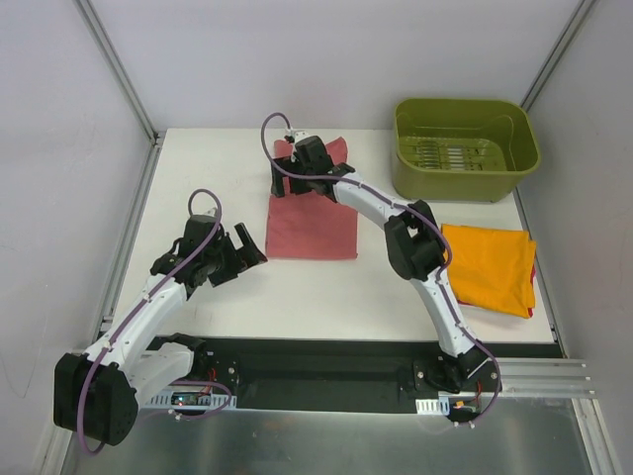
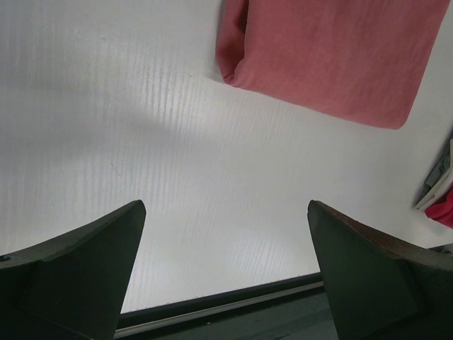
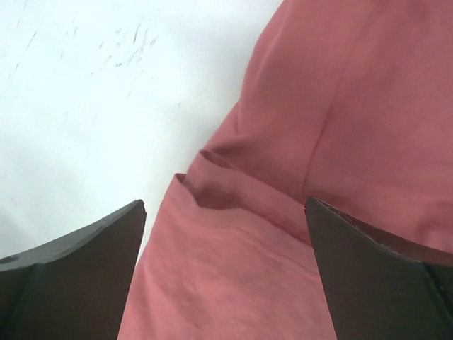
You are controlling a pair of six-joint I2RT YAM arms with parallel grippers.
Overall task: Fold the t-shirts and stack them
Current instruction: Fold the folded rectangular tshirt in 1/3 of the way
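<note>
A dusty-red t-shirt [image 1: 312, 226] lies partly folded in the middle of the white table, its far end running under my right gripper [image 1: 287, 178]. That gripper hovers open just above the cloth [image 3: 318, 142], with a creased fold [image 3: 212, 185] between its fingers and nothing gripped. My left gripper [image 1: 253, 247] stands open over bare table just left of the shirt, whose rolled near corner [image 2: 333, 57] shows ahead of it. A folded orange t-shirt [image 1: 490, 265] rests at the right, with a magenta-pink edge [image 1: 533, 287] peeking from beneath it.
A green tub [image 1: 463, 148] stands at the back right, nothing in it. Metal frame posts [image 1: 124, 74] and grey walls close in both sides. The table's near edge meets a black base rail [image 1: 316, 366].
</note>
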